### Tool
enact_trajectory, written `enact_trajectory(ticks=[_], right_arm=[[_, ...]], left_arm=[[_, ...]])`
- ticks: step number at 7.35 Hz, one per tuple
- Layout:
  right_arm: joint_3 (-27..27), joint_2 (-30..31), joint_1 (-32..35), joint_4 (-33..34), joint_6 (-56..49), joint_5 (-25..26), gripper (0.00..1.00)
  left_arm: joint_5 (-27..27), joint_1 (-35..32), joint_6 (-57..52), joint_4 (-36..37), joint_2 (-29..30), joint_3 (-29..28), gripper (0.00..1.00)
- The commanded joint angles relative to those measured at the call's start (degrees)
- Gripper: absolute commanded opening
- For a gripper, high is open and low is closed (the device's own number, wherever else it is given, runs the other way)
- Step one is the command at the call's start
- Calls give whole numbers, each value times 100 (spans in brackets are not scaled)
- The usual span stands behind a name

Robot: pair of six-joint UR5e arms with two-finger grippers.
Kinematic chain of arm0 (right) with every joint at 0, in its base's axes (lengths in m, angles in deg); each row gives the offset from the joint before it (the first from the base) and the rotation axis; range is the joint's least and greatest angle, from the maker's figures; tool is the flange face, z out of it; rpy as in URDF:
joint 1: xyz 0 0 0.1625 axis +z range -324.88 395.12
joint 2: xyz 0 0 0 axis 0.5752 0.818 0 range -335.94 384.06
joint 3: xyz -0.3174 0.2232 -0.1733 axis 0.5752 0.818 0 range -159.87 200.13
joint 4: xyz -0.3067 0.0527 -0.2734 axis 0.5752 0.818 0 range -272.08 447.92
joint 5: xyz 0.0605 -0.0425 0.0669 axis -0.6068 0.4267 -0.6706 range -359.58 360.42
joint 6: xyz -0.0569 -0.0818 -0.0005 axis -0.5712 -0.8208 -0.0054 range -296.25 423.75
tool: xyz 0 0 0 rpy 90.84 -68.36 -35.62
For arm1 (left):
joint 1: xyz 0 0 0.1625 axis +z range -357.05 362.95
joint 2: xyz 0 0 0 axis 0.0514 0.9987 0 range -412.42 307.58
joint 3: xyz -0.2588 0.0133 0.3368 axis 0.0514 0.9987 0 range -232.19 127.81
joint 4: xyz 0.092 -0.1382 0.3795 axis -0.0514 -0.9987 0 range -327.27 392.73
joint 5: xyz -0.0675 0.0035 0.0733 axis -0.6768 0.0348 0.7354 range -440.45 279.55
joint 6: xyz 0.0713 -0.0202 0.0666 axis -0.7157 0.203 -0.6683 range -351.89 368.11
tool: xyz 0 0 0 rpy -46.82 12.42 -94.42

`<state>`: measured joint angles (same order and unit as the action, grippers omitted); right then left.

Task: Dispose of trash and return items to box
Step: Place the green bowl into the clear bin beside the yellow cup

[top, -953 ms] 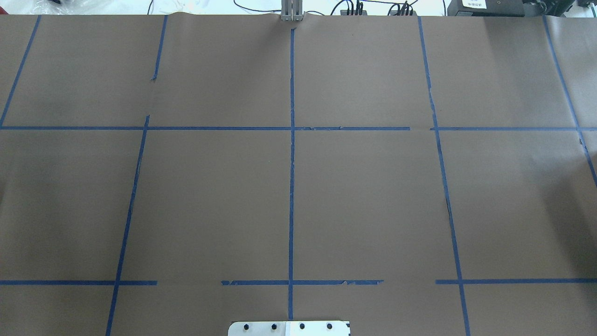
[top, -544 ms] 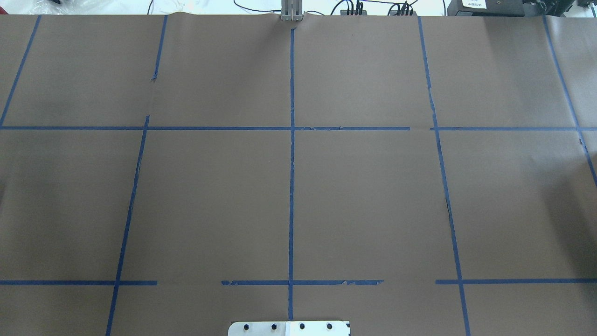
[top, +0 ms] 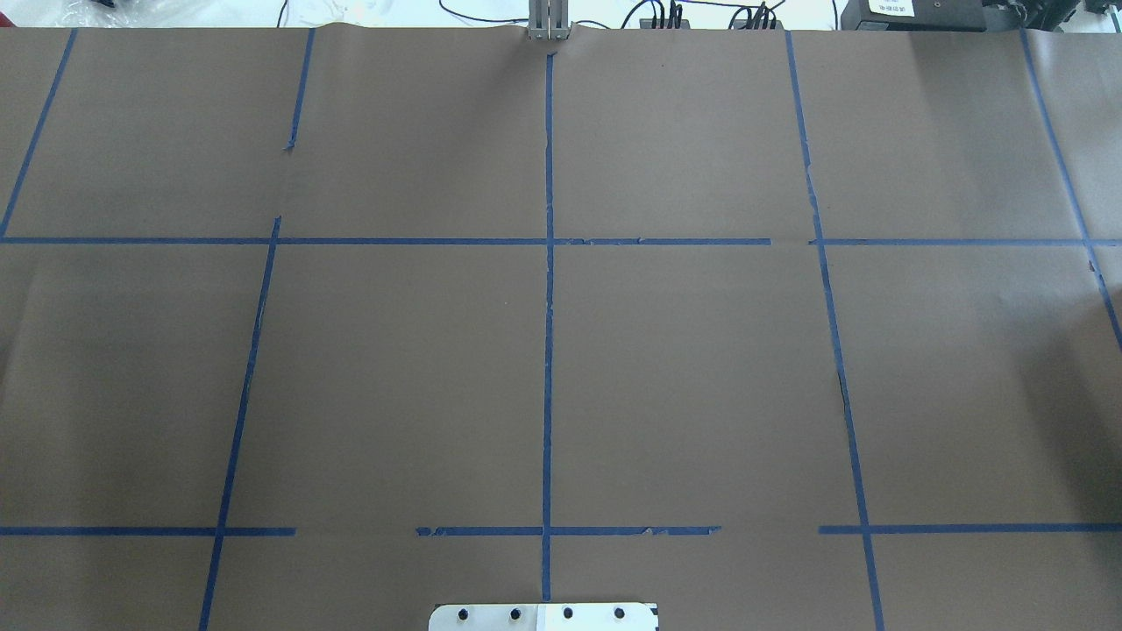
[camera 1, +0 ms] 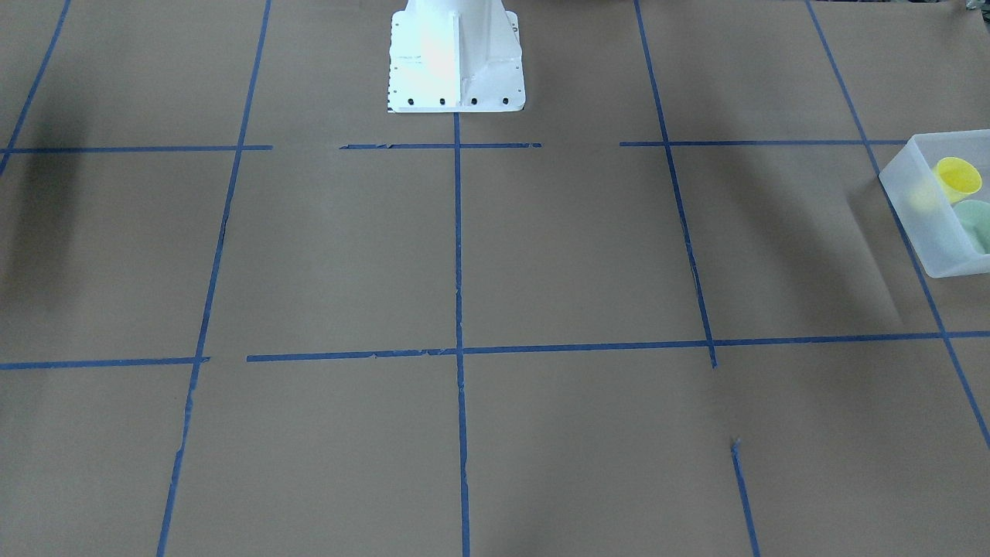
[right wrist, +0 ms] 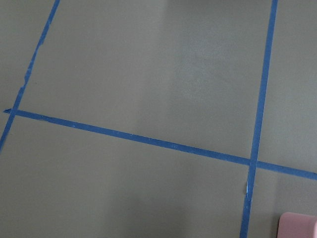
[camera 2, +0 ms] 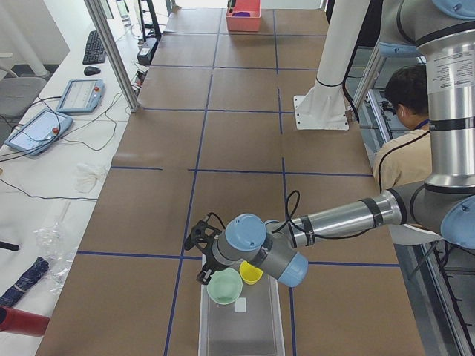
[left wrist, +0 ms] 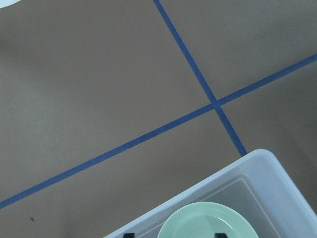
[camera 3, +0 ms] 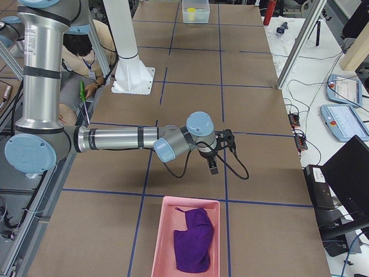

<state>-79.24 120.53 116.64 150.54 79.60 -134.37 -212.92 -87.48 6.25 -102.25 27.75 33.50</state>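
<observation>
Hanging over one end of the box [camera 2: 245, 335], the left claw [camera 2: 202, 273] is spread: its two dark fingertips [left wrist: 128, 235] show at the bottom edge of the wrist view, well apart, with the mint-green bowl [camera 2: 224, 285] below and between them. The bowl sits upright inside the box, and the yellow cup [camera 2: 251, 273] lies touching it on the robot's side, also inside. A small white label [camera 2: 240, 304] shows on the box just past the bowl. The right claw [camera 3: 213, 167] points down over bare brown paper [camera 3: 190, 115] crossed by blue tape [right wrist: 148, 141]; whether it is spread or pressed together I cannot tell. Past it, near but apart, stands a pink tray [camera 3: 158, 242] holding the purple cloth [camera 3: 193, 239]. A person [camera 2: 404, 148] sits behind the robot
</observation>
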Motion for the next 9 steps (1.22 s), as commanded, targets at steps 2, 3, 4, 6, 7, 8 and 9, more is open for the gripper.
enact_trajectory(ticks=[2, 3, 4, 6, 7, 8, 9], right_arm=[[-4, -24, -5, 39, -11, 268, 100], [-21, 37, -40, 65, -55, 269, 100], [-12, 203, -206, 327, -64, 277, 100], [-361, 109, -111, 2076, -56, -54, 100], [-851, -40, -41, 3166, -47, 13, 100], [-1082, 46, 29, 3212, -177, 101, 100], [-1128, 3, 30, 3195, -588, 110, 100]], left_arm=[[3, 183, 47, 2129, 350, 1106, 100], [-24, 166, 28, 2508, 332, 1143, 100], [-172, 139, 28, 2990, 245, 1178, 100], [-191, 104, 28, 4012, 193, 1484, 100], [-200, 87, 28, 4015, -9, 1538, 100], [-226, 78, 28, 4006, -80, 1547, 100], [-218, 78, 28, 4006, -20, 1512, 100]])
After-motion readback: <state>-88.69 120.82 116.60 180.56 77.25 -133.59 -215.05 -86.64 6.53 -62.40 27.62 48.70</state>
